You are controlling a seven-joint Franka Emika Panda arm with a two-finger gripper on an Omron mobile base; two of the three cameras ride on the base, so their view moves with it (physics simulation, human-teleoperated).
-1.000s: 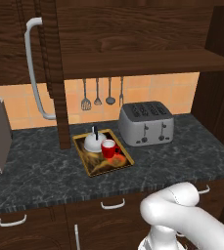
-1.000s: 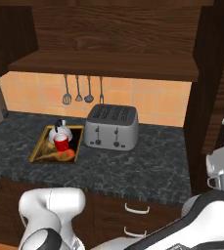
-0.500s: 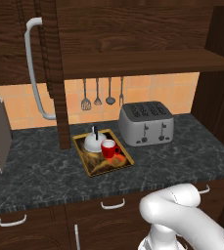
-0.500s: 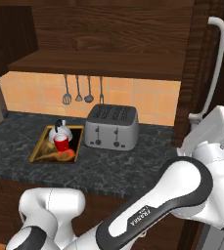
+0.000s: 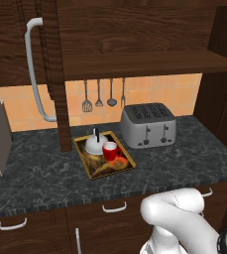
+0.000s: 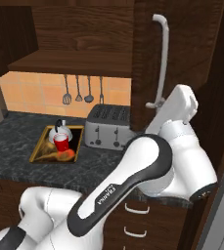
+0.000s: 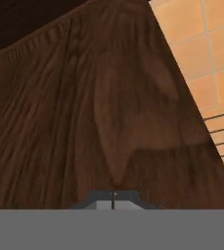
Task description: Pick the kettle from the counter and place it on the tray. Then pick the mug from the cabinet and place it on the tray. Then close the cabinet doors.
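While the cabinet (image 5: 135,44) spans the top of both base views with its dark brown shelf, its doors stand swung out: one cabinet door (image 5: 53,74) hangs edge-on at the left of the left base view with a long silver-grey bar handle (image 5: 35,69), and the other door (image 6: 182,53) fills the upper right of the right base view, its own bar handle (image 6: 163,58) running down it. Below lies the desk (image 5: 184,154), a dark marbled stone top. The white arm (image 6: 147,166) rises from the lower left of the right base view and bends up toward the right-hand door, its hand close by the lower end of that handle. A boxy silver toaster (image 5: 148,125) sits on the desk against the orange tiled wall, mostly to the right of four hanging utensils (image 5: 99,94). Just left of the toaster rests the tray (image 5: 97,168), flat on the desk. On it stands the kettle (image 5: 93,144), and the red mug (image 5: 110,151) stands on the tray too, touching or just beside the kettle. The pincer (image 7: 113,199) has its fingertips pressed together with nothing between them, facing wood-grain panel up close.
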